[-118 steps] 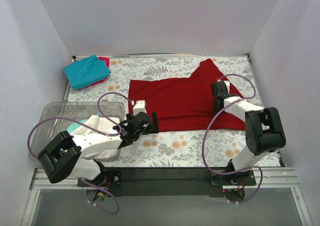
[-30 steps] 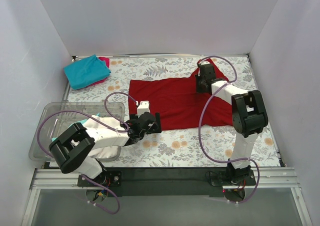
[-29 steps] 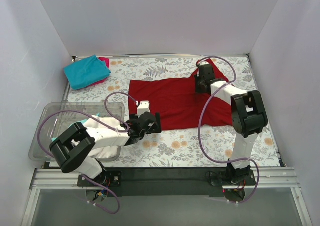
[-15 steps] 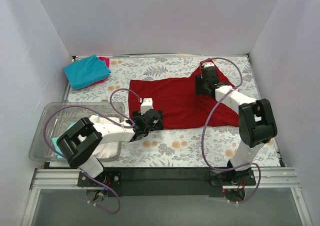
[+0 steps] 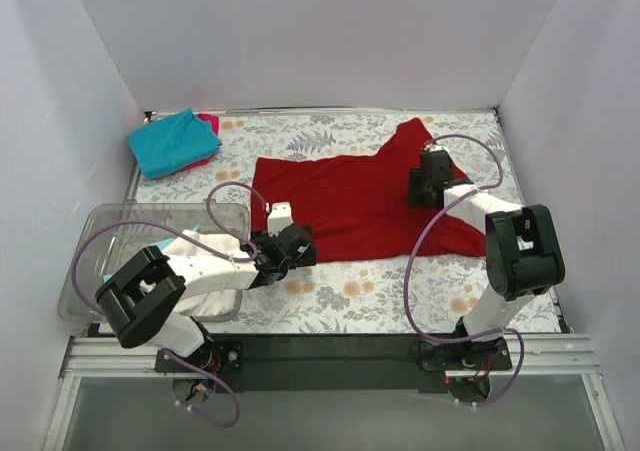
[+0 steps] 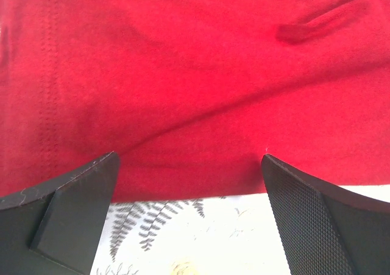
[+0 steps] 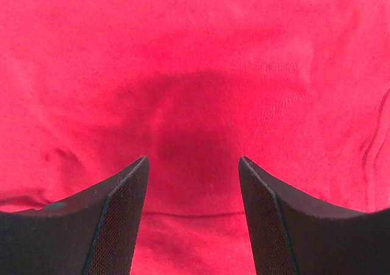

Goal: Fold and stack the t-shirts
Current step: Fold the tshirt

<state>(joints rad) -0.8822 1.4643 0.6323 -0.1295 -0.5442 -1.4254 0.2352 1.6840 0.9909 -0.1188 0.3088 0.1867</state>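
**Shirts.** The red shirt lies spread flat across the middle of the floral worktop. Its long side runs left to right, and one sleeve points toward the far right corner. A teal shirt sits folded at the far left corner on top of a pink shirt, of which only an edge shows. A clear bin stands at the near left, partly under the left arm.

**Left arm.** The left gripper is low at the near hem of the red shirt, toward its left end. In the wrist view its fingers are spread wide, one at each side of the frame. The hem and a strip of worktop lie between them, and nothing is held. Whether the tips touch the cloth cannot be told. A small raised crease shows farther in on the shirt.

**Right arm.** The right gripper is over the right part of the red shirt, just below the sleeve. In the wrist view its fingers stand partly apart. Flat cloth and a shadow lie under the gap, and nothing is pinched. Contact with the cloth cannot be told.
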